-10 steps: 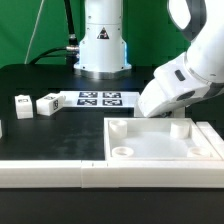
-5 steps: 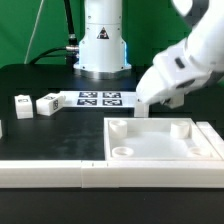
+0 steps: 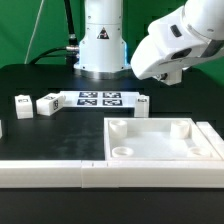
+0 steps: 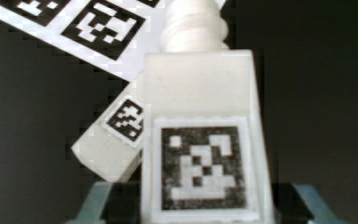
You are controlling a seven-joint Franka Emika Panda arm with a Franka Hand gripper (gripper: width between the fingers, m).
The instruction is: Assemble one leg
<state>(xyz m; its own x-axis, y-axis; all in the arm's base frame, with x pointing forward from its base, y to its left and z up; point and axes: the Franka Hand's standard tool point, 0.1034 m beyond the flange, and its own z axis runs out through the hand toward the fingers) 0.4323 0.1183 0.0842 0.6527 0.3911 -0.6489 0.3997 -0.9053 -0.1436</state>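
Note:
In the wrist view my gripper (image 4: 206, 208) is shut on a leg (image 4: 201, 120), a white block with a black-and-white tag and a round peg at its far end. The fingers (image 4: 105, 203) press both its sides. A second leg (image 4: 123, 122) lies below it, next to the marker board (image 4: 87, 25). In the exterior view my gripper (image 3: 165, 72) hangs high at the right, and the held leg shows just below the hand. The second leg (image 3: 143, 103) lies on the table by the marker board (image 3: 100, 98). Two more legs (image 3: 22, 103) (image 3: 47, 103) lie at the left.
The large flat white square part (image 3: 160, 150) with raised rim and corner holes lies in front at the exterior view's right. A long white rail (image 3: 50, 173) runs along the front. The arm's base (image 3: 102, 40) stands at the back.
My gripper has risen from table height, by the square part's far right corner, to well above the table. The leg by the marker board now shows.

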